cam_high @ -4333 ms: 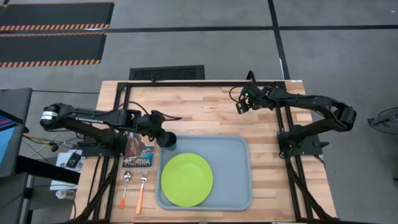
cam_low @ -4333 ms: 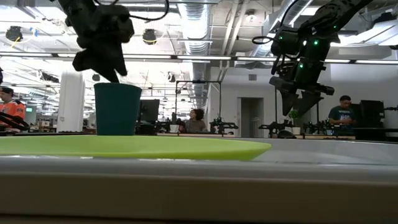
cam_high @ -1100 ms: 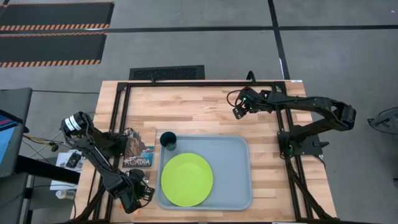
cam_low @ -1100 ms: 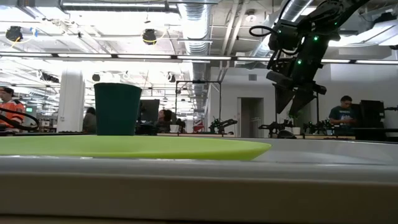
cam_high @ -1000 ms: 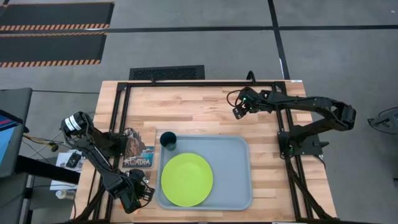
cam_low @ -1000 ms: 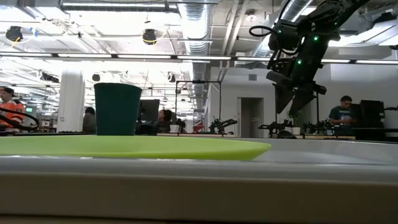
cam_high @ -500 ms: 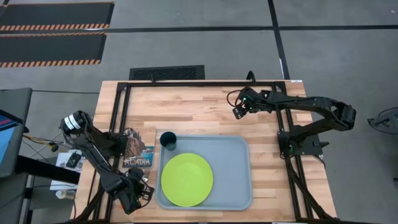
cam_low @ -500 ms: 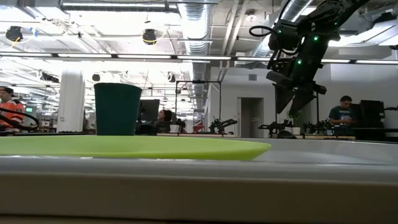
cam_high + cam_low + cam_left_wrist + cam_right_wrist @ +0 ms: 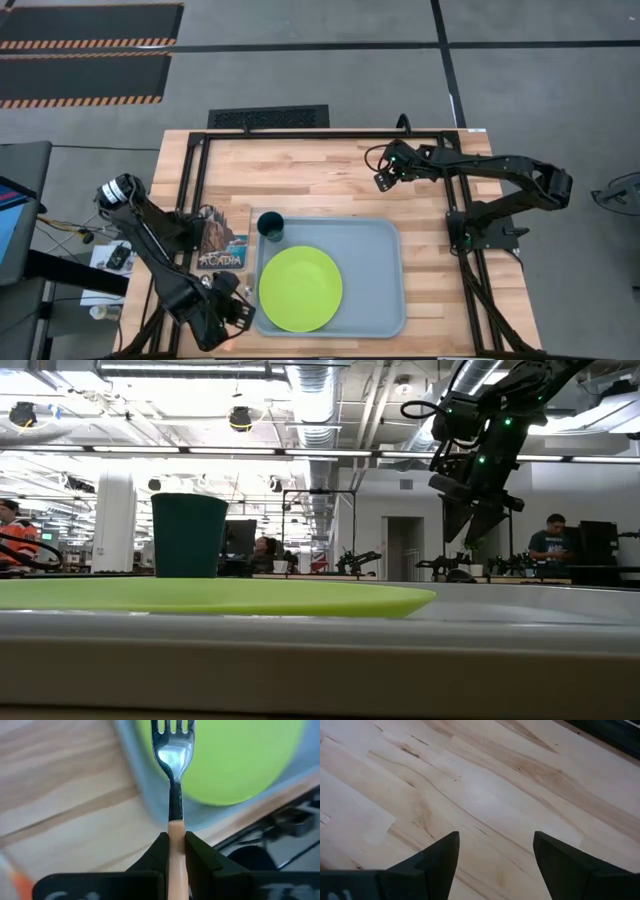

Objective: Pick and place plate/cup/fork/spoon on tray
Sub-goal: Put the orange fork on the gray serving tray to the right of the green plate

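My left hand [image 9: 175,851] is pinched tight on the fork [image 9: 174,780], gripping its slim orange handle with the silver tines pointing out ahead over the near-left corner of the tray [image 9: 385,300]. In my left wrist view the tines sit above the rim and the edge of the lime-green plate [image 9: 300,289], so I judge the fork is lifted clear of the bench [image 9: 320,175] and the step in hand is carrying it across onto the tray. The plate lies flat in the tray's left half, and the dark teal cup [image 9: 269,225] stands upright at the tray's far-left corner, so those two look done. The spoon I cannot place with any confidence; an orange smear at the edge of the left wrist view may be its handle lying on the bench, but my arm covers that spot from above. My right hand [image 9: 495,865] hangs well apart over bare wood at the far side of the bench, fingers spread wide and holding nothing. Next, I think I need to carry the fork further in and set it down on open grey tray floor to the right of the plate or alongside it, low enough that it does not bounce, then let go and return for the spoon.
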Controlling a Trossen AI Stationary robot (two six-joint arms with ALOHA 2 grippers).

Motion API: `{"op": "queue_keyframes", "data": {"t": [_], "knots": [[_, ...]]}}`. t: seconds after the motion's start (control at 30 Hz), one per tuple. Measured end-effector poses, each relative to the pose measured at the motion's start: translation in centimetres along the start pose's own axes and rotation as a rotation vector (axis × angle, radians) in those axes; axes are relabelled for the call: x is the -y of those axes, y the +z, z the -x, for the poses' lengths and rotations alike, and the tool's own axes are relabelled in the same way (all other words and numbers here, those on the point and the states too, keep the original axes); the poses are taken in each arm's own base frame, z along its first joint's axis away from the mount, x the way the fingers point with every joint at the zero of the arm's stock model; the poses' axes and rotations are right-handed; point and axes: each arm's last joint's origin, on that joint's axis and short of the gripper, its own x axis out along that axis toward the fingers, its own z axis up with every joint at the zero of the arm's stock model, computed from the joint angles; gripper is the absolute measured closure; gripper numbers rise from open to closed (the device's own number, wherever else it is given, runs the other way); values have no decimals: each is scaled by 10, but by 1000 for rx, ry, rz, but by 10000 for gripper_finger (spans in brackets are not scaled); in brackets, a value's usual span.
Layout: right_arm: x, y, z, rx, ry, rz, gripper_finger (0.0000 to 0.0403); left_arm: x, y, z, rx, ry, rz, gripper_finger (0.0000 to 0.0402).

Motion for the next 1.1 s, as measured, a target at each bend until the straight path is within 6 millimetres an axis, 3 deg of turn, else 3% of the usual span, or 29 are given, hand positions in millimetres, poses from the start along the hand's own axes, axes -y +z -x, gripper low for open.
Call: {"op": "queue_keyframes", "data": {"t": [0.27,0.63,0.93,1.1], "knots": [[0,0,0,0,0,1,121,40,25,19,124,-148,-56,382],[0,0,0,-3,-2,27,121,83,83,23,242,-260,-156,379],[0,-1,0,-7,-4,29,121,105,129,22,392,-349,-177,379],[2,-1,0,-13,-12,28,121,112,141,24,441,-405,-173,379]]}}
